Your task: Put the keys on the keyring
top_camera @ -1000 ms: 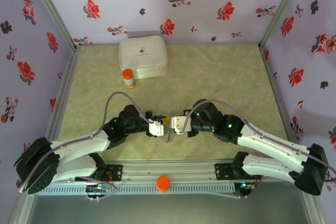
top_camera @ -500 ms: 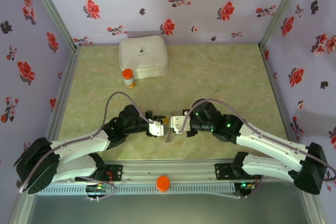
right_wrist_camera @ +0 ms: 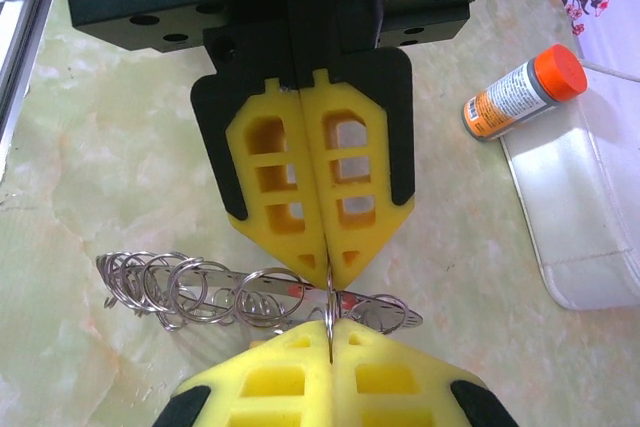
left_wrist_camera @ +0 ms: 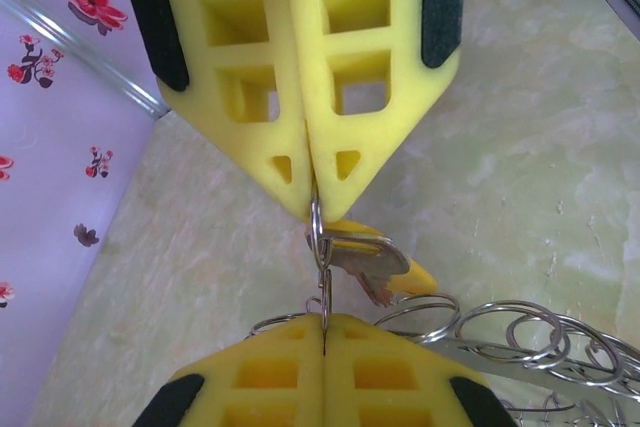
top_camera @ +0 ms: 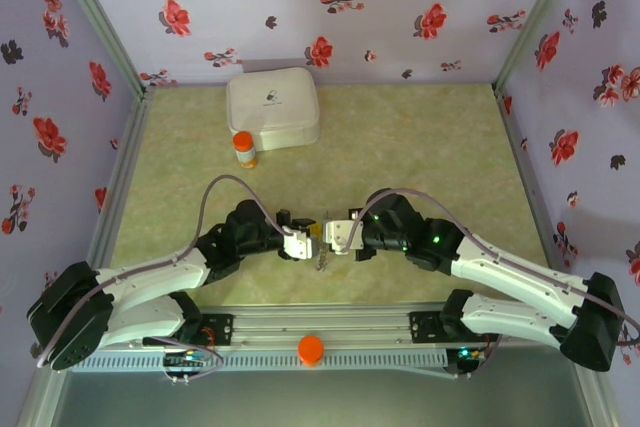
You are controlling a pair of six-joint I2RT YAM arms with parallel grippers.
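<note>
Keyring point(right_wrist_camera: 190, 285): a stiff, flat metal strip with a row of silvery wire rings, on the arm-base side of the orange-capped bottle point(top_camera: 243, 149) and well apart from it. One thin ring at its end stands edge-on. The left gripper point(left_wrist_camera: 323, 325) nips it at one side and the right gripper point(right_wrist_camera: 330, 329) at the opposite side. Both pairs of yellow lattice fingers point(left_wrist_camera: 400, 47) are pressed flat together, with nothing in either seam but the wire. The two gripper tips face each other, almost touching.

Keys: one key point(left_wrist_camera: 365, 255), grey metal with a brassy yellow end, sits against the nipped ring just beside the fingertips. A small red piece point(right_wrist_camera: 293, 292) shows among the rings, too small to make out its form.

The rest of the keyring is below the tips. Whether it rests on the marbled green table point(top_camera: 420, 137) cannot be told. A white zipped case point(top_camera: 272, 107) sits just behind the bottle.
</note>
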